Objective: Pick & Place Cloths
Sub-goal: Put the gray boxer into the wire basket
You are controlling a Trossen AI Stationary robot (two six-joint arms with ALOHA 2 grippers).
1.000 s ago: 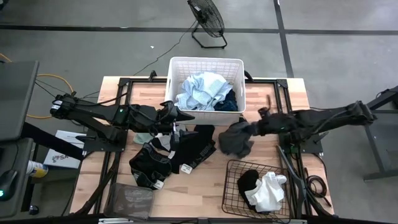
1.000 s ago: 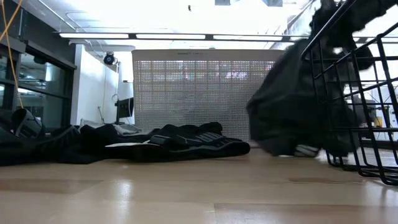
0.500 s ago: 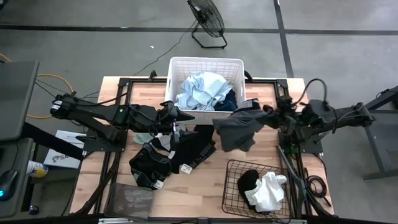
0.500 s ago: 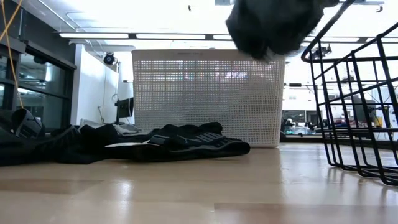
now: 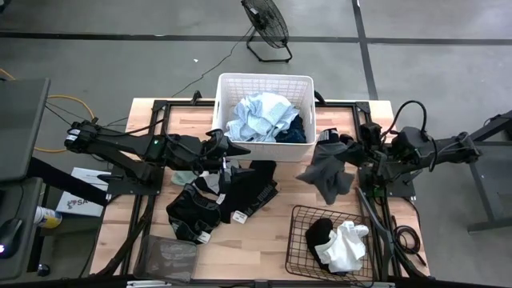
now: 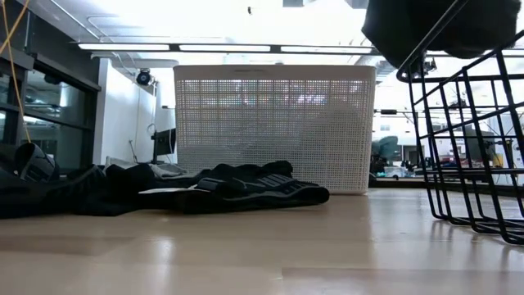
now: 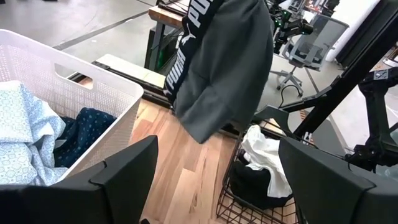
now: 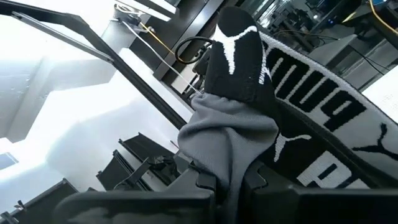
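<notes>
On the wooden table (image 5: 264, 240), black cloths (image 5: 228, 196) lie.

two baskets (image 5: 265, 83), two robot arms (image 5: 136, 146), one fan (image 5: 266, 24)

high: straight down over table | low: table-level, facing white basket (image 6: 274, 127) | wrists: close, both catching grey garment (image 7: 227, 62)

Grey garment (image 5: 328, 174) w/ black waistband, white lettering, hanging right of centre. White perforated laundry basket (image 5: 264, 82) at far edge holds light blue cloth (image 5: 258, 116) & navy cloth w/ small dots (image 5: 294, 130). Black clothes pile (image 5: 228, 196) w/ white tags, left of centre. Black wire basket (image 5: 300, 240) near right: black cloth (image 5: 318, 233) + white-grey cloth (image 5: 346, 246). Tabletop (image 5: 264, 232) light wood.
</notes>
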